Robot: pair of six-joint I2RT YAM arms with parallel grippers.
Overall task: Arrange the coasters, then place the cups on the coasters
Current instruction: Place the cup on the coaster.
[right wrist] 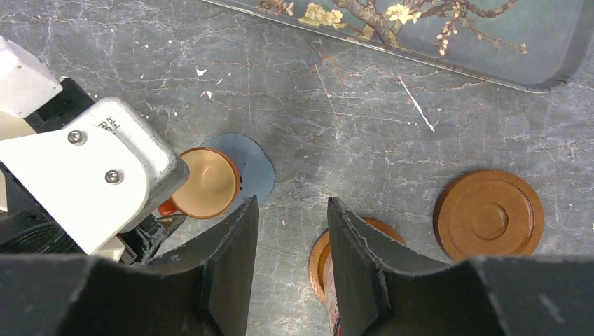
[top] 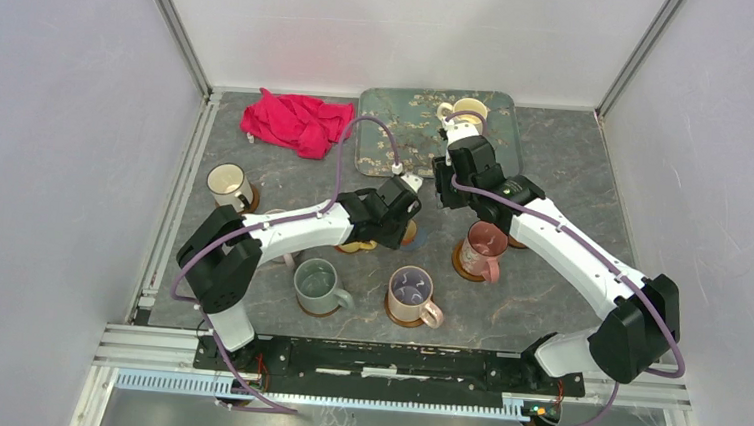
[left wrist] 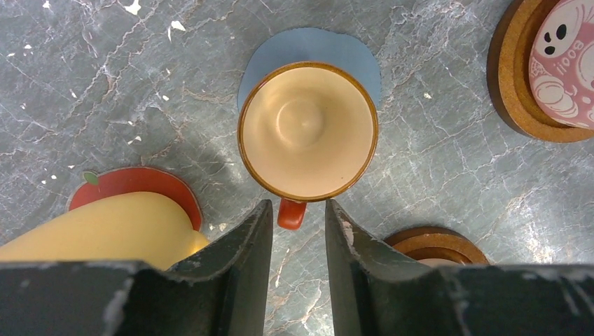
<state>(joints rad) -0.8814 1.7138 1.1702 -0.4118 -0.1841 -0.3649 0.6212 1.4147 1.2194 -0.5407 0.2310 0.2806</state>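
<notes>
My left gripper hangs low over the marbled table, jaws parted just narrowly. The tiny orange cup has its red handle poking in between my fingertips with a sliver of gap beside it, so nothing is gripped! The cup stands upright on the blue coaster, with blue showing past its far rim. Just to my left, the yellow mug sits on the red coaster. Over on the other side, my right gripper hovers with jaws moderately apart and empty. A bare amber-brown coaster lies off to its right, and the teal blossom tray lies beyond.
</notes>
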